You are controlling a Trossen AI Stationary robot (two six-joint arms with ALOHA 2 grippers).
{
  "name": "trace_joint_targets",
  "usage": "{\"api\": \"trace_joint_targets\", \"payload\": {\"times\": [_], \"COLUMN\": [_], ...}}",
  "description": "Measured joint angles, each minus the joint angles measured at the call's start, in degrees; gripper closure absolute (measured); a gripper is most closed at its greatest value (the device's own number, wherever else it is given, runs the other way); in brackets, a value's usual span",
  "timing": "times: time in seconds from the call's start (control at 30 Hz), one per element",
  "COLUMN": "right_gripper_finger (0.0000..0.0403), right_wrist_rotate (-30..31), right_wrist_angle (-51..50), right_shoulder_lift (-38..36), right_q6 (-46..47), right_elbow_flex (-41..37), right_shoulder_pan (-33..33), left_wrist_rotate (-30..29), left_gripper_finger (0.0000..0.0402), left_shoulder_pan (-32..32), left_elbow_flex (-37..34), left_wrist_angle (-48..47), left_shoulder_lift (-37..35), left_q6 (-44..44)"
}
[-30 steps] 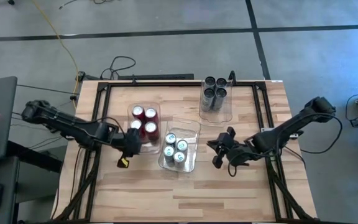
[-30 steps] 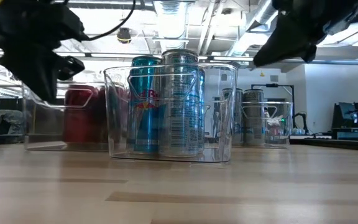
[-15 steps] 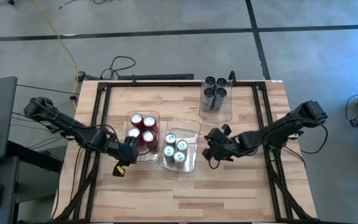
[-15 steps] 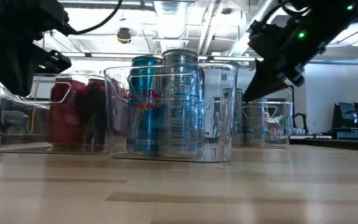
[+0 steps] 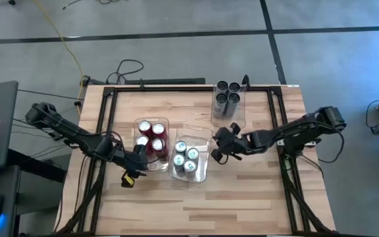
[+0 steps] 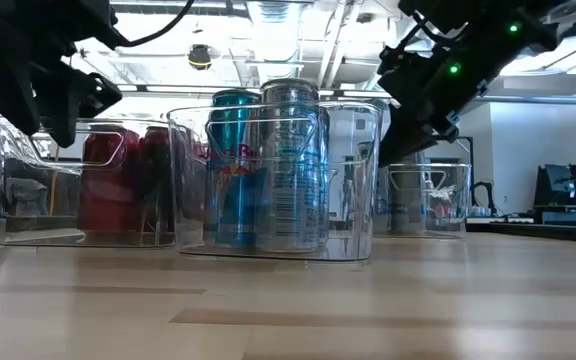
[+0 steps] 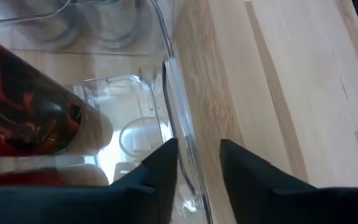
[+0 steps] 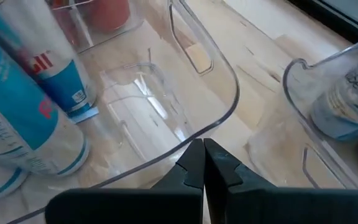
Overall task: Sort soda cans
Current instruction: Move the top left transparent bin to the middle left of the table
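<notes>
Table (image 5: 255, 184) as seen from above. Three clear bins, all cans already sorted by colour.

Red cans (image 5: 151, 136): four, in the red bin (image 5: 164, 164), just left of table centre. Blue-marked cans (image 5: 185, 158): four, in the middle bin (image 5: 206, 135), touching or nearly touching the red bin at its 3 o'clock. Grey cans (image 5: 227, 95): four, in the far bin (image 5: 241, 120) at 12 to 1 o'clock of the table, well apart from the red bin but close to the middle bin's far corner.

Left gripper (image 5: 137, 158): at the red bin's 7 o'clock corner. The wrist view shows the fingers (image 7: 160, 171) straddling the bin wall (image 7: 176, 124) with daylight on either side, so partly released, not clenched on it. Half a second ago it sat at the same corner; a second ago the red bin lay further toward 12 o'clock, and it has since been dragged toward 6 o'clock, level with the middle bin.

Right gripper (image 5: 220, 146): at the middle bin's 3 o'clock edge, near its far corner. Its fingers (image 8: 194, 163) are pressed together, clenched on nothing, tips right at the bin rim (image 8: 229, 81). A second ago this gripper hung well to the 4 o'clock side of that bin; it has moved in toward 10 o'clock. Middle and far bins unchanged.
</notes>
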Motion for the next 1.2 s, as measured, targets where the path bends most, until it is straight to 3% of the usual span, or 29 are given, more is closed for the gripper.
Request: {"api": "trace_joint_targets", "payload": {"times": [0.23,0.77,1.07,1.2], "right_gripper_finger": [0.0385,0.0385,0.0385,0.0386], "right_wrist_rotate": [-3.22,-7.16,-6.18,-5.62], "right_wrist_angle": [5.95,12.13,10.04,5.01], "right_shoulder_lift": [0.0,-0.03,-0.59,-0.92], "right_q6": [-6.37,-14.67,-14.54,-10.43], "right_elbow_flex": [-0.05,-0.04,-0.04,0.01], "right_shoulder_pan": [-3.03,-10.29,-7.02,-3.92], "left_wrist_rotate": [0.28,-0.61,-5.75,-8.82], "left_gripper_finger": [0.0239,0.0238,0.0239,0.0239], "left_shoulder_pan": [0.0,0.02,0.02,0.02], "left_elbow_flex": [2.27,6.39,6.84,6.84], "left_wrist_angle": [-1.52,-3.42,-4.47,-6.26], "left_shoulder_lift": [0.0,-0.06,-4.2,-7.22], "left_q6": [-0.49,0.14,-0.32,-1.57]}}
